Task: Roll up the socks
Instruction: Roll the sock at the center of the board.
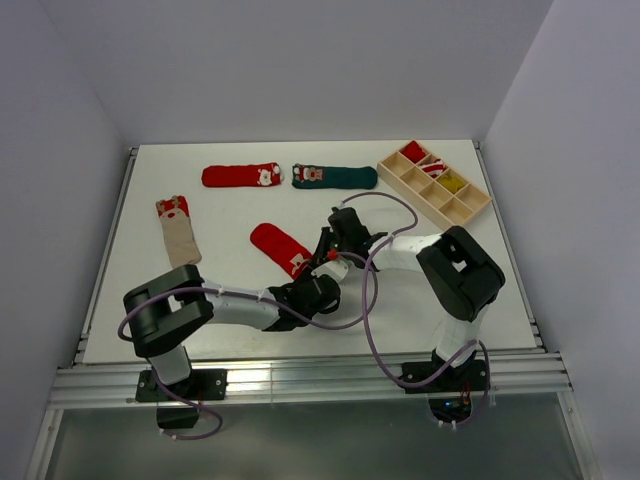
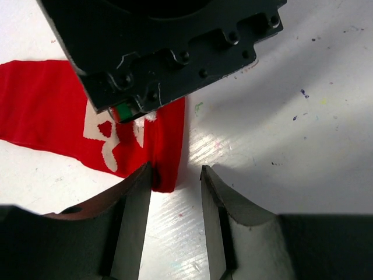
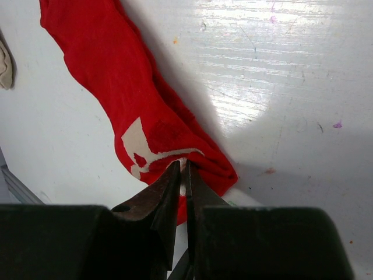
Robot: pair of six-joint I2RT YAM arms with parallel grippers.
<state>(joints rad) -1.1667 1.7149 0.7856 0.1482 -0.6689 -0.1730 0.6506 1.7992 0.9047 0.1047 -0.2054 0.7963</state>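
A red sock (image 1: 278, 244) with a white pattern lies at the table's middle. My right gripper (image 1: 328, 258) is shut on a pinch of its patterned end (image 3: 169, 153); the jaws (image 3: 183, 166) are closed with fabric between them. My left gripper (image 1: 320, 285) sits just in front of the same end, open. In the left wrist view its jaws (image 2: 176, 172) straddle the sock's corner (image 2: 166, 169), which touches the left finger (image 2: 137, 204). The right gripper's black body (image 2: 169, 52) hangs above the sock there.
A longer red sock (image 1: 240, 176) and a dark green sock (image 1: 335, 177) lie at the back. A beige sock (image 1: 178, 230) lies at the left. A wooden divided tray (image 1: 470, 205) at the back right holds rolled socks.
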